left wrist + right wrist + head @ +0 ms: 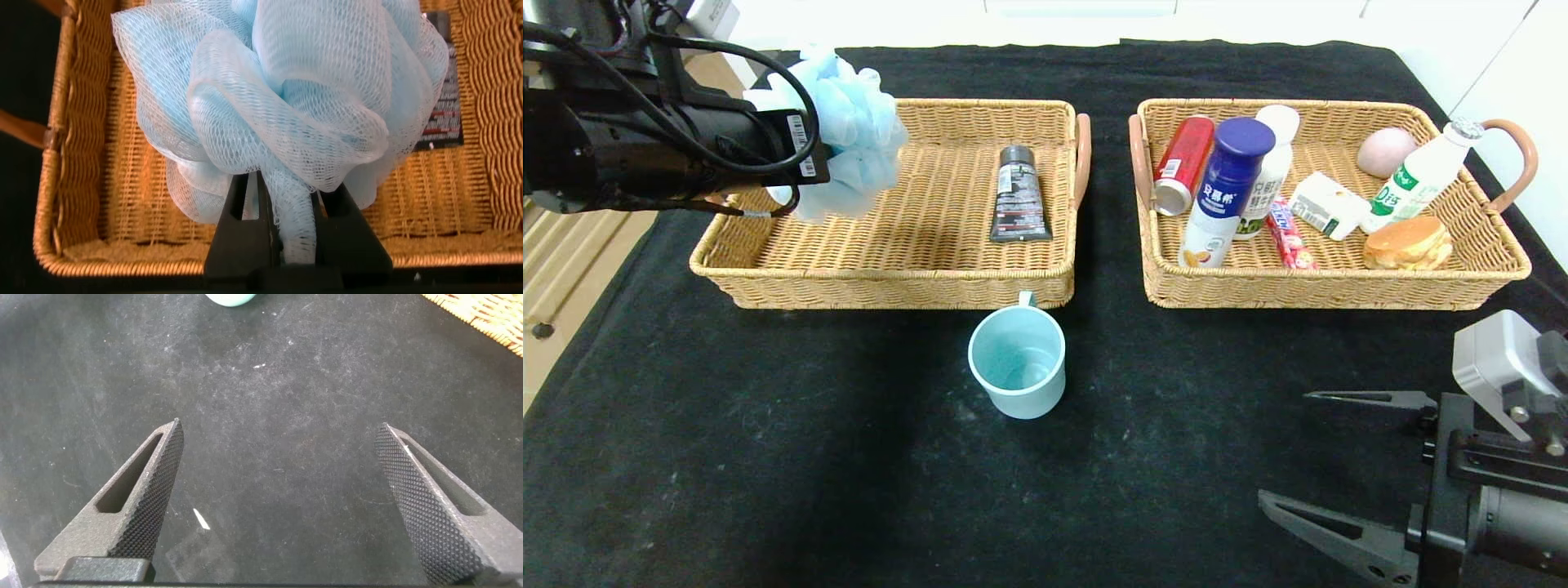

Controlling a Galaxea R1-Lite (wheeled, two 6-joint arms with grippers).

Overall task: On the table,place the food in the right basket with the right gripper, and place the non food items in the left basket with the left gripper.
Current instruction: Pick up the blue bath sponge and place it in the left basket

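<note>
You see a black cloth (849, 457), faintly dusty with pale specks, spreading across almost the whole head view, and everything else shows only around its edges. Beyond the cloth's far edge runs a bright white surface (1045, 20), evenly lit and glaring, which continues as a white panel (1515, 73) off the cloth's far right corner. Off the cloth's left edge you look down on a pale wooden floor (560, 269) with lengthwise grooves, where a small dark round thing (543, 331) sits close to the cloth's edge.
</note>
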